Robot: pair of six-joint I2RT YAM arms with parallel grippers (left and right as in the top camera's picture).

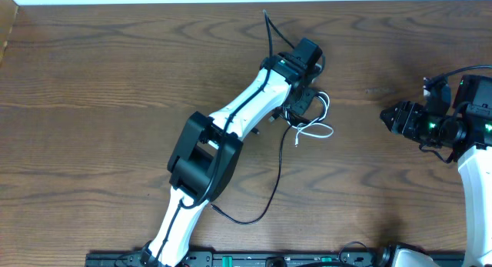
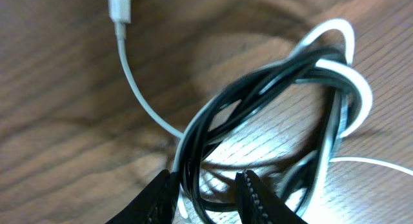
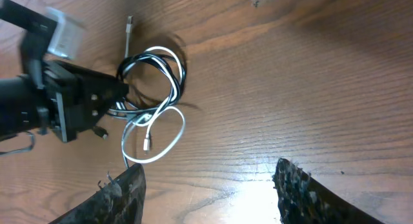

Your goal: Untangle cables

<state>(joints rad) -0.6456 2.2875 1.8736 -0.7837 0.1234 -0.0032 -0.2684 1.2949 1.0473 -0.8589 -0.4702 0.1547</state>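
The white cable (image 1: 319, 131) and the black cable (image 1: 275, 178) are knotted together just right of the table's centre. My left gripper (image 1: 302, 105) is down at the knot. In the left wrist view its jaws (image 2: 206, 199) straddle black (image 2: 258, 82) and white (image 2: 139, 95) strands that lie against the left finger, with a gap to the right one. A white plug (image 2: 120, 8) lies loose beyond. My right gripper (image 1: 388, 117) hovers to the right, open and empty (image 3: 210, 192). It looks at the white loop (image 3: 164, 143) and black coil (image 3: 177, 75).
The black cable's long tail curves toward the front beside the left arm's elbow (image 1: 204, 155). A rail (image 1: 231, 259) runs along the front edge. The wooden table (image 1: 115, 82) ends at the far left corner.
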